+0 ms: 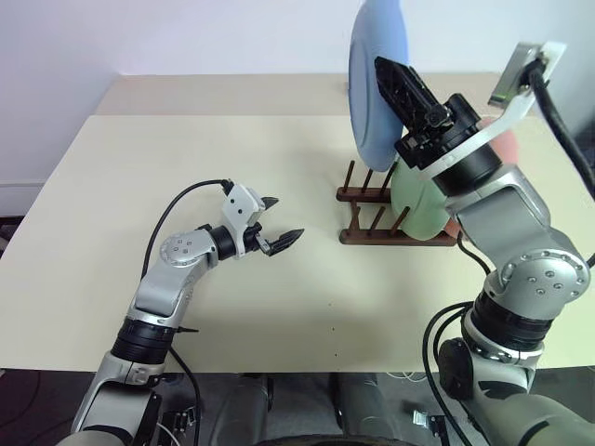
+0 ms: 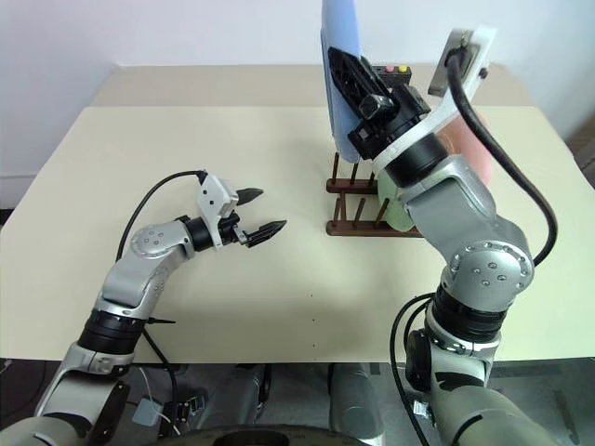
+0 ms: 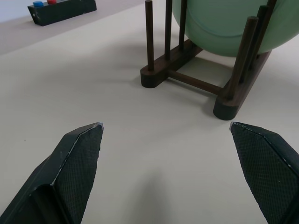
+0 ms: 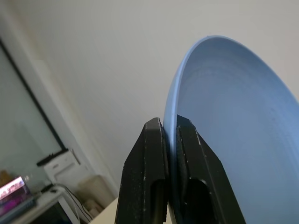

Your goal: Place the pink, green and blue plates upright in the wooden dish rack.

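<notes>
**Operator:** While the blue plate is held aloft, report the layout, working down from the largest item.

**Technician:** Cream table (image 1: 279, 307) carries everything. Blue plate (image 1: 376, 79) is on edge in the air, above the open pegs at the near-left end of the wooden dish rack (image 1: 367, 234). Right gripper (image 2: 349, 70) is clamped shut on the plate's rim, one finger on each face, as the right wrist view confirms. Green plate (image 1: 418, 209) stands upright in the rack, next to those free pegs. Pink plate (image 2: 472, 139) appears behind the right arm; whether it is seated cannot be confirmed. A small black box with coloured buttons (image 3: 60, 8) sits on the table beyond the rack.

**Operator:** Left side?

**Technician:** Left gripper (image 1: 276, 223) hangs just over the table, well apart from the rack, fingers spread wide, holding nothing.

**Operator:** Current step?

**Technician:** Judged as the insertion of the blue plate, the last one outstanding if the pink one is seated.

**Operator:** Requirement for the next move?

**Technician:** Lower the plate, kept vertical, with its bottom edge lined up between two peg pairs, clear of the green plate. Release only once the rim rests on both base bars.
</notes>
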